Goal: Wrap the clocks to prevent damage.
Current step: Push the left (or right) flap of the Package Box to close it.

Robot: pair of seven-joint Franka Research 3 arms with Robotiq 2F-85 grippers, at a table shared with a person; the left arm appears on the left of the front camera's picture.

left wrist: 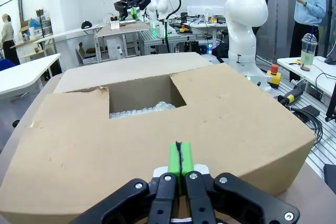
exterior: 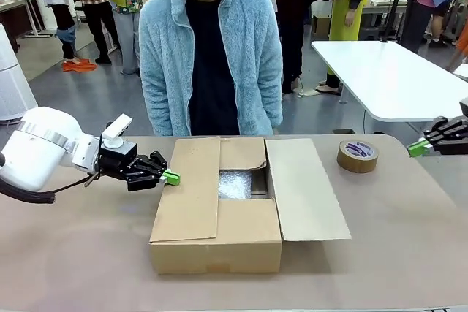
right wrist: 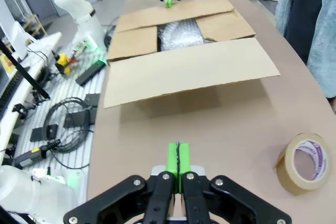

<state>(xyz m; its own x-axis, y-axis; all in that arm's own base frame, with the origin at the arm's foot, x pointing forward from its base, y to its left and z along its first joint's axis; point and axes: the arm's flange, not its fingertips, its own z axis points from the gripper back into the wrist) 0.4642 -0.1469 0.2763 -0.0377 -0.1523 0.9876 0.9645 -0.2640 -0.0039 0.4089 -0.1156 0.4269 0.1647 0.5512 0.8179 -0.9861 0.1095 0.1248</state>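
Observation:
The clocks show as a bundle of whitish bubble wrap [exterior: 235, 184] lying inside the cardboard box [exterior: 219, 239], seen through the gap between its flaps [left wrist: 142, 111] [right wrist: 181, 34]. My left gripper [exterior: 171, 177] is shut with nothing in it, its green pads pressed together at the box's left flap [left wrist: 180, 157]. My right gripper [exterior: 417, 148] hovers at the table's right edge, shut and empty, well clear of the box [right wrist: 178, 157].
A brown tape roll [exterior: 357, 156] lies right of the box [right wrist: 305, 162]. The box's right flap [exterior: 303, 188] lies spread open over the table. A person in a light blue fleece [exterior: 210, 49] stands at the far side behind the box.

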